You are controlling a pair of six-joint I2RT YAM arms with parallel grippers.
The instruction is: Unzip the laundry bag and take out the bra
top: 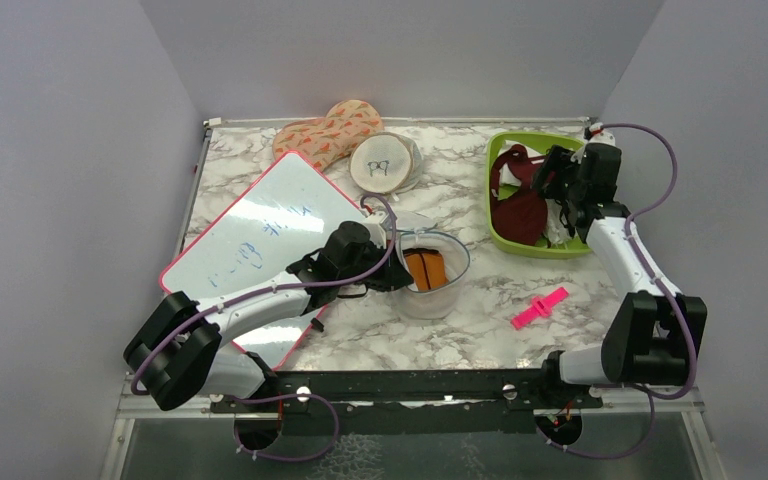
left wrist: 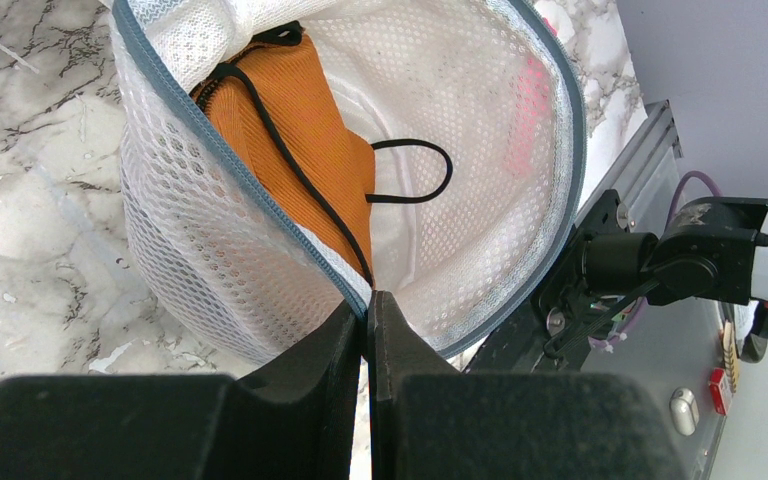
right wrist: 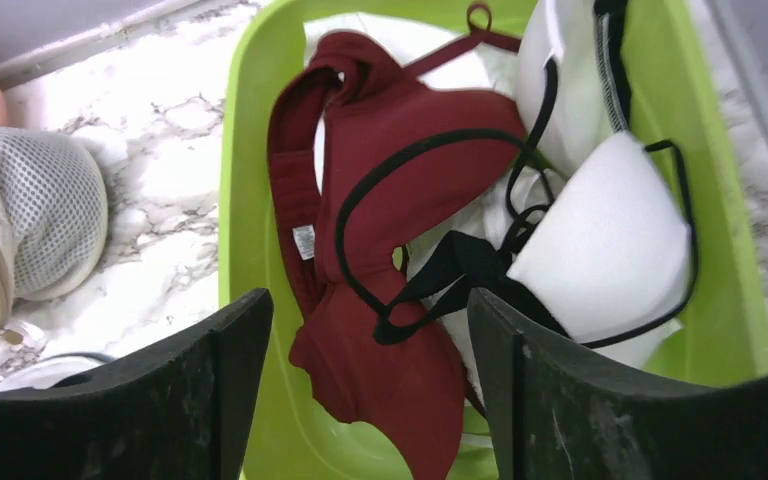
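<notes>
Bra (left wrist: 305, 130) is inside the laundry bag (left wrist: 180, 260), zip already open, mouth gaping upward. It stands on edge against the mesh wall. Its long axis starts right at the tips of the left claw (left wrist: 368, 308) and runs away and to that claw's left, with a black strap along the top edge

Left claw is clenched on the bag rim at the zip line, so it's the nearer arm by far, but it's busy holding the bag

Right claw (right wrist: 365, 305) is released with nothing between the fingers. It hangs over the green bin (right wrist: 245, 230), dark red garment (right wrist: 390, 180) and white cups (right wrist: 610, 240) straight below. From it the bra lies well off to its left and back toward the arm bases

My call: the pick belongs to the right arm. Swing over, drop into the mouth, fingers across the bra's thin edge

In the way: the left claw on the rim, and the loose strap loop (left wrist: 410, 170), which could snag. Pink clip (top: 539, 308) lies flat on the table (top: 480, 320) near that path, probably no obstacle
</notes>
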